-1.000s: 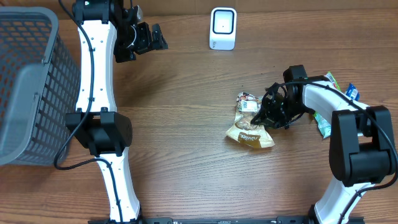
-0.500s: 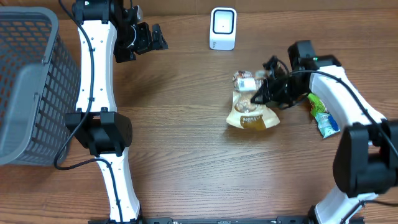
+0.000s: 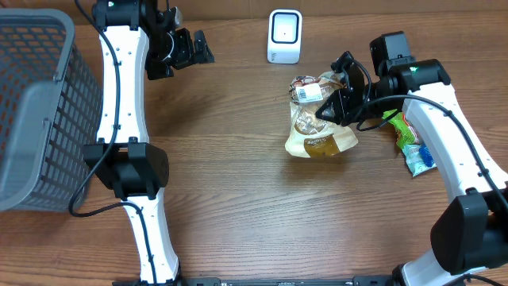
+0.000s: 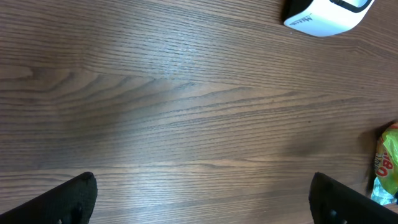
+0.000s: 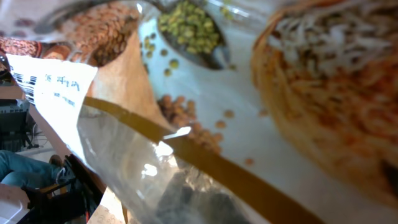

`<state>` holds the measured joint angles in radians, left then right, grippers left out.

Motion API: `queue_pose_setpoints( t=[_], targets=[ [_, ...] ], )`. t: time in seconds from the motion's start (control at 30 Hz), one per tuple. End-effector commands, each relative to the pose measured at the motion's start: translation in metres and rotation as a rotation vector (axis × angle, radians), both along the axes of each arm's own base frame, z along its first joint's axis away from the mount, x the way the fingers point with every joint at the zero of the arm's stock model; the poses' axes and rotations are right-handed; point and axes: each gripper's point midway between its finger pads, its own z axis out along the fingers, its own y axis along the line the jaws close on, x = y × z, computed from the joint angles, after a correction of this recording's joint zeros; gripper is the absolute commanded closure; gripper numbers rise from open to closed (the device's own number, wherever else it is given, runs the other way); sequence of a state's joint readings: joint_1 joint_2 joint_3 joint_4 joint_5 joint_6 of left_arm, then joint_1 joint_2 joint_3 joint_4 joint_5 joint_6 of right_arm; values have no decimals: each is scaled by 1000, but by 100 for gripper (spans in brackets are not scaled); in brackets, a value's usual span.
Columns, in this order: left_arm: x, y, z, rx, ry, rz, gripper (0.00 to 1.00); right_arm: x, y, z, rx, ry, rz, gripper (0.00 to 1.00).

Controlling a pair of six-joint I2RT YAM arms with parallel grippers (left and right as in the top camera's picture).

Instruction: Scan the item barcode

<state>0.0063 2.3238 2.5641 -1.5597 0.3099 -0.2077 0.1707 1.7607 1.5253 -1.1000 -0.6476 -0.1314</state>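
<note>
- overhead: fixed high above, facing straight down on the tabletop (image 3: 238,159); both arms and the white scanner (image 3: 285,36) in frame.
- left wrist: looks down on bare wood from well above, own fingertips (image 4: 68,200) at the lower corners; shares the scanner with overhead, cut off at its top edge.
- right wrist: pressed close against the snack bag (image 5: 261,93), which fills the frame; the bag is also seen overhead.

Change over the last second: my right fingers (image 3: 332,107), shut on the top of the snack bag (image 3: 317,133), have travelled from low over the desk (image 3: 238,199) up toward the white scanner (image 3: 285,36). The bag, formerly lying flat, now hangs raised, its white label (image 3: 308,92) nearer the scanner.
</note>
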Motion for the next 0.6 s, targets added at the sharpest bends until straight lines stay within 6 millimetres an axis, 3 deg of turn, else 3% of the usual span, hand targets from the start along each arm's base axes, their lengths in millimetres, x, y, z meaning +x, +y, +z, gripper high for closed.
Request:
queue_pose_setpoints(
  t=[0.0, 0.2, 0.33, 0.43, 0.57],
  targets=[
    [1, -2, 6, 4, -17, 4, 0, 3, 2, 22, 20, -68, 11, 96],
    [1, -2, 6, 4, -17, 4, 0, 16, -3, 16, -64, -117, -24, 96],
    [1, -2, 6, 4, -17, 4, 0, 62, -37, 8, -352, -245, -301, 96],
    [1, -2, 6, 4, -17, 4, 0, 89, -51, 23, -514, -403, -460, 96],
    [1, -2, 6, 4, -17, 4, 0, 117, -48, 61, -653, -663, -594, 96]
  ],
)
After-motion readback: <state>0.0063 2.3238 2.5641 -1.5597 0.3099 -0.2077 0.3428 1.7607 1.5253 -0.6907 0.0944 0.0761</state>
